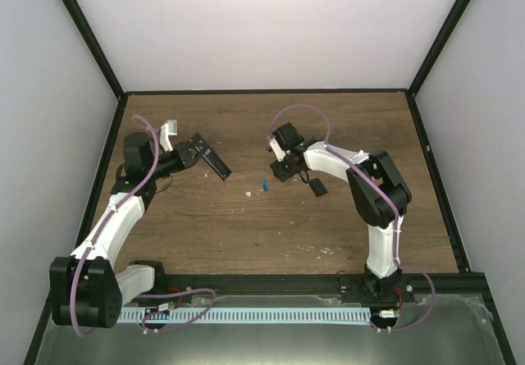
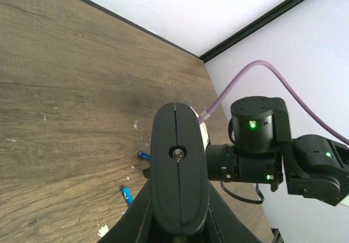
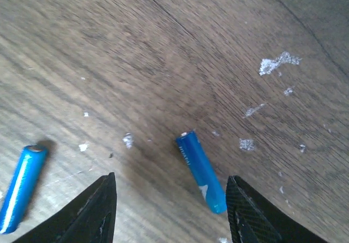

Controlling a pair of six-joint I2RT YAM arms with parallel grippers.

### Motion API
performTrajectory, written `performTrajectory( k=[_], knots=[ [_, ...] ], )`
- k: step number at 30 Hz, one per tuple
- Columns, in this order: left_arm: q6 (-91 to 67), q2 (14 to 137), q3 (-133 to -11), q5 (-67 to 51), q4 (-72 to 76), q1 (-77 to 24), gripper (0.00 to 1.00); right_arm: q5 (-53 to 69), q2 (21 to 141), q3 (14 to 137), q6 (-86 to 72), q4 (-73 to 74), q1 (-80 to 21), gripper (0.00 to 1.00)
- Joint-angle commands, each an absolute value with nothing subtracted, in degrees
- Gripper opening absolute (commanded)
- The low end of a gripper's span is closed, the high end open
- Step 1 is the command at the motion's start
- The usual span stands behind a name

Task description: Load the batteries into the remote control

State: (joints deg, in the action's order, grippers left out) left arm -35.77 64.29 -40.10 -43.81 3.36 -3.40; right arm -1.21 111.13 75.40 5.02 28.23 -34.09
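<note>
Nothing loaded yet: my left gripper (image 1: 194,150) was clamped on the remote control (image 1: 215,161), held above the table (image 1: 328,225), while my right gripper (image 3: 172,210) hung jaws-apart over the batteries (image 3: 200,172), both lying loose there.

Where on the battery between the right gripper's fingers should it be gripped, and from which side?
Likely mid-barrel on the battery, from straight above, the right gripper closing across its round sides. It lies flat on the table, slanted between the open jaws, so a slight wrist turn helps.
</note>
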Motion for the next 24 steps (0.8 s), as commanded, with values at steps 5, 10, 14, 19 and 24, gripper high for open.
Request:
performTrajectory(
  k=[5, 10, 14, 19, 24],
  knots=[
    [-35.6, 64.7, -40.7, -44.4, 4.7, -3.0, 0.00, 2.6, 115.2, 79.2, 9.9, 27.6, -31.6, 0.46],
    [-35.4, 65.4, -41.4, -44.5, 4.5, -3.0, 0.00, 3.6, 116.9, 80.1, 10.9, 28.2, -31.2, 0.40],
    [-35.3, 65.8, -41.8, -44.6, 4.4, -2.9, 0.00, 3.8, 117.8, 80.4, 11.3, 28.8, -30.8, 0.34],
    [-35.2, 66.0, -41.9, -44.7, 4.5, -2.7, 0.00, 3.2, 118.5, 80.6, 11.7, 29.8, -30.4, 0.24],
    [-35.3, 66.0, -41.8, -44.9, 4.6, -2.6, 0.00, 2.9, 118.5, 80.4, 11.7, 30.2, -30.1, 0.17]
  ],
)
